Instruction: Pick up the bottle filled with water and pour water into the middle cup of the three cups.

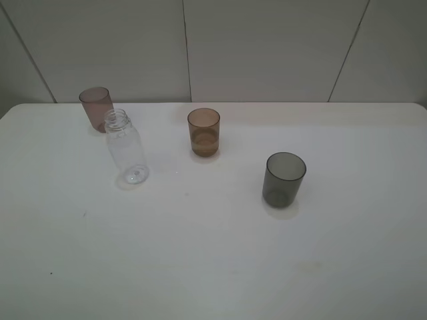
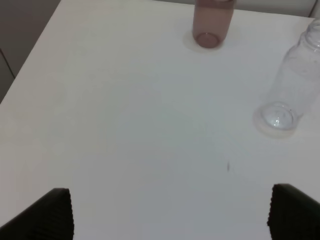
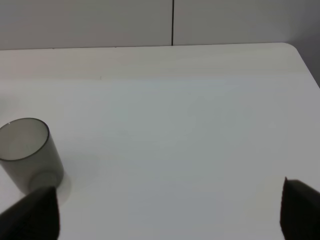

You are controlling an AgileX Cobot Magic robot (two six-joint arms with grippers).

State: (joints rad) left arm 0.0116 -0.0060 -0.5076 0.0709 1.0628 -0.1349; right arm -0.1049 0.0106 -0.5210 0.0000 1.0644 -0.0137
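Note:
The clear bottle stands upright and uncapped on the white table, left of centre; it also shows in the left wrist view. It looks almost empty. The amber middle cup stands to its right with liquid in its lower part. The mauve-pink cup is behind the bottle and shows in the left wrist view. The dark grey cup is at the right and shows in the right wrist view. My left gripper is open and empty, back from the bottle. My right gripper is open and empty, near the grey cup. Neither arm shows in the exterior view.
A grey panelled wall runs behind the table's far edge. The table's left edge shows in the left wrist view and its far right corner in the right wrist view.

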